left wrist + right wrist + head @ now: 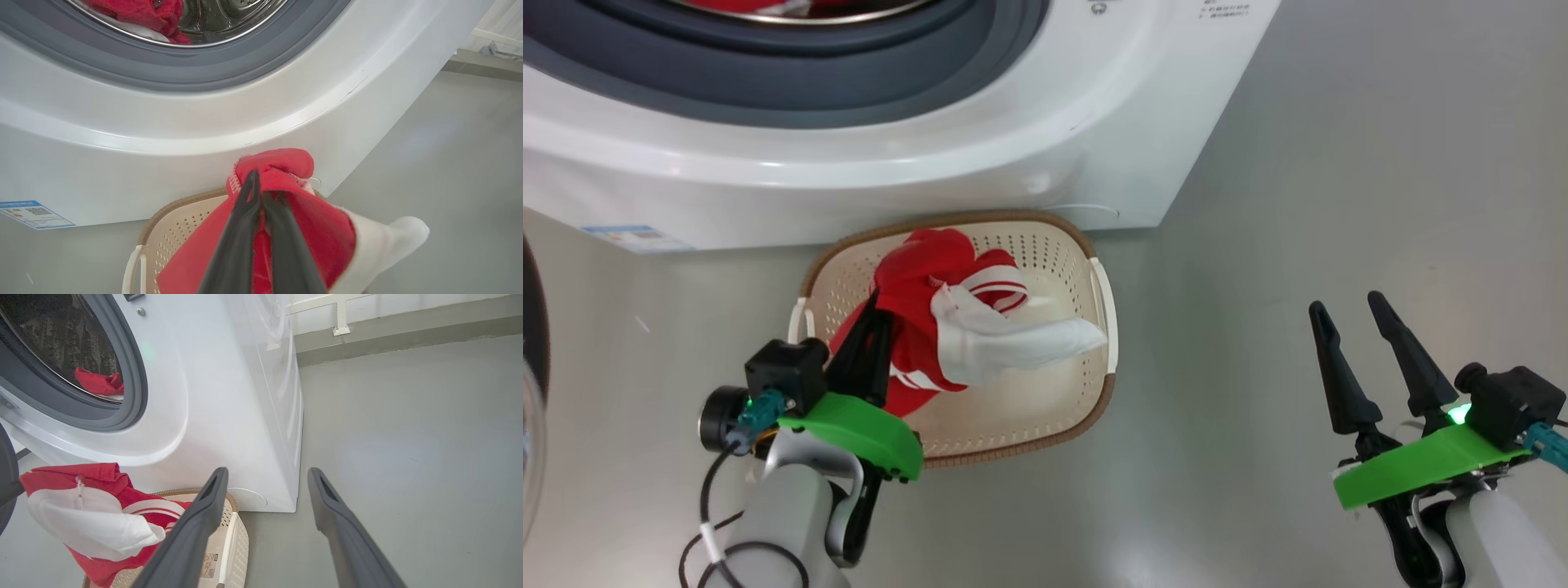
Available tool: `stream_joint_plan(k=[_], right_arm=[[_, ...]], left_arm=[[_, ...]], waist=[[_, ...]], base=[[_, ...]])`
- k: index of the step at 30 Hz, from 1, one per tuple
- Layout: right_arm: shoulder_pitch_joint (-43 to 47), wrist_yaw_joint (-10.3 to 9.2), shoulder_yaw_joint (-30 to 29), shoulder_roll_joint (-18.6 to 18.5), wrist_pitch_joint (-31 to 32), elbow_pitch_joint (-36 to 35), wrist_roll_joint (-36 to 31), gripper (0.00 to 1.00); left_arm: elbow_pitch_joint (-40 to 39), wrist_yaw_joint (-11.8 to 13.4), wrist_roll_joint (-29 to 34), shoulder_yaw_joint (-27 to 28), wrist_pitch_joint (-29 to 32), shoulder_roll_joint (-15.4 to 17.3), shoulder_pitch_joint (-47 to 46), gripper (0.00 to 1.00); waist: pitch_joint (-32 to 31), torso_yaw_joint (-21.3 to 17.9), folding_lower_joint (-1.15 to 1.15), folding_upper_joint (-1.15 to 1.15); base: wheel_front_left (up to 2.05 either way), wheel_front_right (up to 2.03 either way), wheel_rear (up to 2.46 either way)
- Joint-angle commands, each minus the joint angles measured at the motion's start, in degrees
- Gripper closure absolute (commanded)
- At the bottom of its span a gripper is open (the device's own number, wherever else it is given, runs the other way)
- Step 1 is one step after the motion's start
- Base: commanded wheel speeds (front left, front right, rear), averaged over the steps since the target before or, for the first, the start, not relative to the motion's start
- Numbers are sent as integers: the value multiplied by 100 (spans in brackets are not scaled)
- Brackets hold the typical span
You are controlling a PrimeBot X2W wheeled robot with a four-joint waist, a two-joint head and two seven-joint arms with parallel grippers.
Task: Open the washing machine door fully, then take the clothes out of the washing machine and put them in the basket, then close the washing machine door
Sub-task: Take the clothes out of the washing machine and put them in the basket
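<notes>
Door: the washing machine door stands swung out at the left edge, so opening looks done.
Clothes: the clothes hang over the basket, partly draped into it, not yet released.
Left claw: pinched tight on the clothes.
Right claw: fingers spread wide, empty, above the floor.
Inside: more red fabric lies in the washing machine.
Left to do: release, fetch the rest, close the door.
</notes>
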Motion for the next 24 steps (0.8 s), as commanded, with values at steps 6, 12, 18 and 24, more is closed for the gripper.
stream_joint_plan(k=[6, 12, 18, 24], right_arm=[[-221, 28, 136, -2, -37, -162, -74, 0], [-379, 28, 135, 47, -37, -200, -94, 0], [-554, 28, 158, 74, -37, -229, -123, 0], [-716, 28, 183, 127, -37, -277, -142, 0]], left_arm=[[800, -51, 113, 171, -30, 139, -409, 100], [1619, -79, 112, 92, -30, 139, -783, 100], [2409, -86, 214, -110, -30, 139, -1299, 100], [2929, -60, 213, -154, -30, 139, -1759, 100]], waist=[[492, -106, 0, 0], [898, -180, 0, 0], [1302, -235, 0, 0], [1575, -321, 0, 0]], base=[[0, 0, 0], [0, 0, 0], [0, 0, 0], [0, 0, 0]])
